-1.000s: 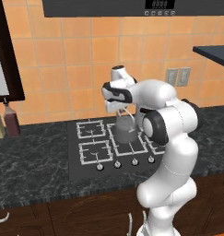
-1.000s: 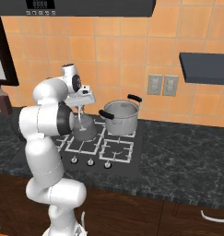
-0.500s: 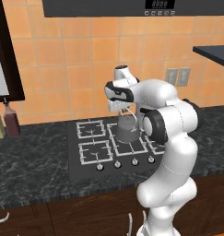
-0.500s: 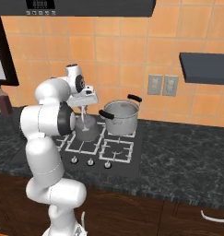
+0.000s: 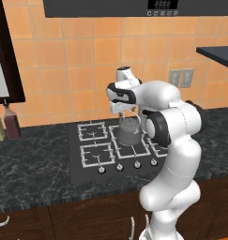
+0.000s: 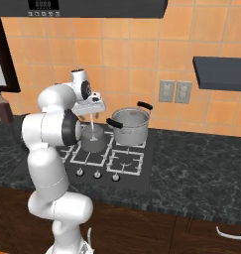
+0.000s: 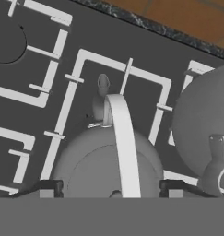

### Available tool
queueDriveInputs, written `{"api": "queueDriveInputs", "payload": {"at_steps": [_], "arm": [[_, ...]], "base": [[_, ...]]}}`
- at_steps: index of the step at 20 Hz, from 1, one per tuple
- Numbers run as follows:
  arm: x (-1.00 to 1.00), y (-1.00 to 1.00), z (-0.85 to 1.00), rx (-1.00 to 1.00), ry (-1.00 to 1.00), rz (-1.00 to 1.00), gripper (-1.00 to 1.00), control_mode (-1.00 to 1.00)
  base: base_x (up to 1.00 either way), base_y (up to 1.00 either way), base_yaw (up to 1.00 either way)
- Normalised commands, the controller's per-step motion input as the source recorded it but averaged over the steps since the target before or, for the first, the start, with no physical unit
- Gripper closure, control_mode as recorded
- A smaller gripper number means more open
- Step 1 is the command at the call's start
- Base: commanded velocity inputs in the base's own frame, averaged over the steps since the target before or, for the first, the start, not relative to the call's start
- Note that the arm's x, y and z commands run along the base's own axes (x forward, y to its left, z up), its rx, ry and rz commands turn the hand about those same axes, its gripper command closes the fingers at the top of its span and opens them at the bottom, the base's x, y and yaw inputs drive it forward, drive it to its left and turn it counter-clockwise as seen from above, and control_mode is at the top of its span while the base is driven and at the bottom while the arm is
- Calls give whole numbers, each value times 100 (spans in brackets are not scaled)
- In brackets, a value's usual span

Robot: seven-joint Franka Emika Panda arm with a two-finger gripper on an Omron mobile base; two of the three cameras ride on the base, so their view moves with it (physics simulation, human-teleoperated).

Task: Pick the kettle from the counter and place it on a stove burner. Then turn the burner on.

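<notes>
The small grey kettle (image 5: 129, 133) (image 6: 93, 139) (image 7: 104, 166) stands upright on the large middle stove burner grate (image 5: 134, 149) (image 6: 90, 158) (image 7: 125, 69). Its spout points away from the hand in the hand view. My gripper (image 5: 126, 112) (image 6: 94, 115) (image 7: 111, 189) hangs straight above it and is open. The fingertips (image 7: 48, 188) stand wide on either side of the arched handle (image 7: 123, 143), clear of it. The dark marbled counter (image 5: 31, 168) (image 6: 191, 163) surrounds the cooktop.
A larger steel pot (image 6: 129, 126) (image 7: 201, 124) sits on the back right grate, close beside the kettle. A row of knobs (image 5: 119, 167) (image 6: 97, 174) lines the cooktop's front edge. Bottles (image 5: 11, 124) (image 6: 2, 110) stand at the far left by the wall.
The jaws have gone from shut on the kettle's handle to open, letting it go. The kettle stays on the middle grate; the arm has barely moved.
</notes>
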Motion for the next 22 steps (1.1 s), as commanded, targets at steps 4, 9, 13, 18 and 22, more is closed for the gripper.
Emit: {"api": "queueDriveInputs", "payload": {"at_steps": [4,9,13,18,22], "arm": [[0,0,28,-5,0,-5,-100,-100],[-56,-15,55,0,-1,-11,-100,-100],[-100,-29,6,0,2,-10,-100,-100],[-100,-31,-20,0,19,-14,-100,-100],[-66,-3,-36,3,12,-11,-100,-100]], "base": [[0,0,0],[0,0,0],[0,0,0],[0,0,0],[0,0,0]]}}
